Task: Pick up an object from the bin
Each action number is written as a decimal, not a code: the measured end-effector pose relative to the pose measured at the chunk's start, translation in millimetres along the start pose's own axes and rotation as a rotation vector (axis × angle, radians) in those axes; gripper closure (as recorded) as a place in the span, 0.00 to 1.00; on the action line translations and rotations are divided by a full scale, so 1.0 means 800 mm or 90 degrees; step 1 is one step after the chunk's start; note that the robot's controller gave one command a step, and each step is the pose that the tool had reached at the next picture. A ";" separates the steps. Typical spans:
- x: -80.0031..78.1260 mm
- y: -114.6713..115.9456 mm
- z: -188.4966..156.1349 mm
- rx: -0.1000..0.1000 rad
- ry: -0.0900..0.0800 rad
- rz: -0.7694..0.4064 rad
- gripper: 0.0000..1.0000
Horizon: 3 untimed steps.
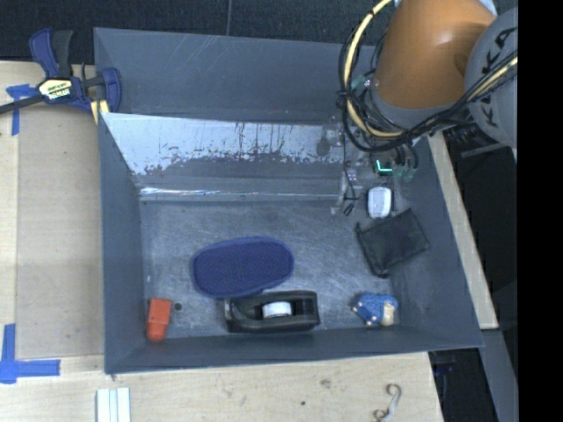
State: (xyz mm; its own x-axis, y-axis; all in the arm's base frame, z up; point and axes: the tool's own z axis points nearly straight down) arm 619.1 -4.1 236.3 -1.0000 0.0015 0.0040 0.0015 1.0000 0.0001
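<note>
**Q:** What lies in the grey metal bin?

**A:** Along its near wall, left to right: a small orange block in the corner, a black tape dispenser with a white roll, and a small blue-and-white object. A blue oval pad lies just behind the dispenser. On the right side a dark square pad lies flat, apart from the rest.

**Q:** And the robot?

**A:** The arm, under its orange cover and looped with cables, reaches in over the bin's far right corner. Its end hangs just behind the dark square pad, the nearest thing to it. A small white piece sits between them; whether it belongs to the robot cannot be told. Nor can it be told whether the jaws are spread or pressed together.

**Q:** Anything outside the bin?

**A:** A bent metal hook lies on the desk in front.
</note>
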 end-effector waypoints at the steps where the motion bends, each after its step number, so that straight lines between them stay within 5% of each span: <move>1: 0.065 -0.096 0.100 0.001 0.001 -0.080 0.00; 2: 0.065 -0.170 0.173 0.001 -0.001 -0.197 0.00; 3: 0.052 -0.163 0.173 0.001 -0.006 -0.179 0.00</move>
State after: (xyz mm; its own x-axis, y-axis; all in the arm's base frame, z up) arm 576.7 -134.7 98.3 -0.9613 -0.2755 -0.0058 -0.2755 0.9613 -0.0019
